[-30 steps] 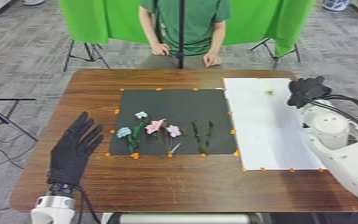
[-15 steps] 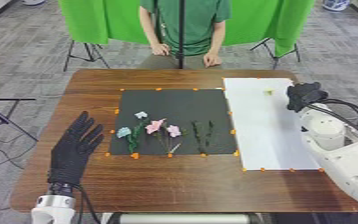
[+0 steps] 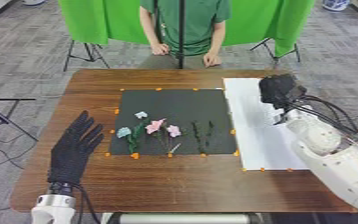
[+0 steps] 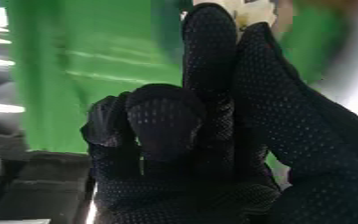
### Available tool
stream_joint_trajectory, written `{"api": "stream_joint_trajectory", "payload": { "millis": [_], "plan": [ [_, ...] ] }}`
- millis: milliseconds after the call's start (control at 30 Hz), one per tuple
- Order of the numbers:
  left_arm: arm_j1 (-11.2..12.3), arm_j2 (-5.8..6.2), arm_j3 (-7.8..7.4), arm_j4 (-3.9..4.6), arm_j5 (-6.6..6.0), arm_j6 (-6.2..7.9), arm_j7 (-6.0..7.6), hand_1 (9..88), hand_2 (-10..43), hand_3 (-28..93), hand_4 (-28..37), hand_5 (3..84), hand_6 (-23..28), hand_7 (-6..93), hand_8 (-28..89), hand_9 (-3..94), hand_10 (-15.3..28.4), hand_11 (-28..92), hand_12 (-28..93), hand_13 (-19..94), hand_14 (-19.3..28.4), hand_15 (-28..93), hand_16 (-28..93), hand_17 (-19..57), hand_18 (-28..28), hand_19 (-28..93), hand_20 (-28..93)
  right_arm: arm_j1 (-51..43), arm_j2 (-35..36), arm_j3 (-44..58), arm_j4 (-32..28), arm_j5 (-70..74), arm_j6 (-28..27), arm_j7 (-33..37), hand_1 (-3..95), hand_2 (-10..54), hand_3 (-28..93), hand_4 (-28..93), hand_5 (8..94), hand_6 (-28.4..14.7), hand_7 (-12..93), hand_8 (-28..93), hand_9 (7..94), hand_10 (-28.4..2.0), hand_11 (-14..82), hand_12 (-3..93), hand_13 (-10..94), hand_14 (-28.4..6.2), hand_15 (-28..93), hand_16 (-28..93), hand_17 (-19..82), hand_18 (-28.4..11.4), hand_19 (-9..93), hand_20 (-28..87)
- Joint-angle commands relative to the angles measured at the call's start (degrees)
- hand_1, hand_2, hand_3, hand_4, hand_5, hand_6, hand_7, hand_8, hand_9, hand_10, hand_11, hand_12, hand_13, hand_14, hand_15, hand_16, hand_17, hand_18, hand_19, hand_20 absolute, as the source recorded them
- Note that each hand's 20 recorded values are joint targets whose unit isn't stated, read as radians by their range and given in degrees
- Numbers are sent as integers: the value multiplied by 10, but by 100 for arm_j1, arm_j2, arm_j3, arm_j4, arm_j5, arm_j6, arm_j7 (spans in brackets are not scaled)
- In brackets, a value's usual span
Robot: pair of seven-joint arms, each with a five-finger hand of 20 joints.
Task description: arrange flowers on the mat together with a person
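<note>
Brown table [image 3: 175,187] in front of us. On its left side we see the left hand [image 3: 68,155] near, fingers released, straight and spread, pointing to the far side. It lies left of the dark mat, apart from it.

White sheet [image 3: 269,152] on the right, long, reaching nearer to us than the dark mat [image 3: 167,100] just beside it. Orange markers [image 3: 135,156] dot the mat's edges.

Flowers on the mat, nearer half, stems toward us. Leftmost we log a blue flower [image 3: 124,132], with a paler blue flower [image 3: 141,115] slightly right and farther. Right of these, two pink ones: the left pink flower [image 3: 155,126] and the right pink flower [image 3: 174,131]. Right again, two green sprigs [image 3: 209,135], side by side, upright to our eye.

Far right, above the sheet's far part: the right hand [image 3: 282,90]. In the right wrist view we find a pale flower [image 4: 254,12] pinched between thumb and finger at their tips, other fingers folded.

Beyond the table, green cloth [image 3: 246,30] hangs over grey floor [image 3: 33,60].
</note>
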Motion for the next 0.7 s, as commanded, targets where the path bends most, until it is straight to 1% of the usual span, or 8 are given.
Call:
{"api": "stream_joint_trajectory", "payload": {
  "millis": [33,167,200,233,300,367,533,700],
  "plan": [
    [14,9,78,61,-13,-71,-77,262,-47,686,-283,307,35,127,-84,219,101,154,135,202,133,195,45,-111,212,386,91,354,-937,-516,-821,304,-518,-893,494,-95,834,-267,747,36,458,-17,909,-32,154,472,791,-39,715,249,380,-193,910,488],
    [-11,-15,81,69,11,-111,-127,262,-47,686,-283,306,35,127,-84,219,101,154,134,202,132,192,45,-111,211,386,92,423,-1236,-718,-619,202,-789,-1023,495,-95,829,-268,746,36,455,-18,909,-33,147,469,786,-40,714,252,376,-191,906,487],
    [-37,-16,78,86,18,-127,-133,262,-46,686,-283,307,35,127,-84,219,101,153,134,202,132,192,45,-111,211,386,92,454,-1270,-803,-543,178,-779,-1047,496,-95,827,-269,747,36,454,-20,909,-35,145,467,785,-40,714,252,376,-191,906,487],
    [-35,-22,63,83,15,-126,-159,262,-46,685,-283,306,35,127,-84,219,101,153,134,202,132,192,45,-111,212,386,92,419,-1307,-788,-521,112,-840,-1056,498,-95,824,-272,747,37,454,-22,911,-35,143,465,784,-41,714,252,376,-191,905,487],
    [-21,-2,57,76,-7,-73,-129,262,-46,685,-283,306,35,127,-84,219,101,152,134,202,132,192,45,-111,211,386,92,434,-1360,-867,-411,68,-880,-1087,502,-95,818,-275,749,38,452,-27,912,-37,139,462,783,-42,714,252,375,-192,905,487],
    [-32,15,51,83,-9,-85,-132,262,-47,686,-283,306,34,127,-84,219,101,152,134,202,133,193,46,-111,211,385,91,415,-1389,-881,-321,-106,-940,-1086,505,-95,813,-278,750,39,450,-32,914,-37,135,456,783,-42,714,252,374,-192,904,488],
    [-67,8,41,108,1,-138,-191,263,-46,685,-283,306,34,127,-84,221,101,152,134,202,133,194,46,-111,212,386,92,341,-1382,-920,-279,-207,-954,-882,511,-95,802,-281,754,40,441,-37,914,-40,127,448,781,-43,713,253,373,-192,902,488],
    [-95,-3,44,136,7,-171,-217,262,-47,686,-283,307,35,126,-84,221,101,152,135,203,132,194,46,-111,212,385,92,335,-1388,-989,-182,-354,-963,-711,512,-95,794,-282,749,44,433,-33,912,-42,120,445,774,-45,714,254,368,-192,900,489]
  ]
}}
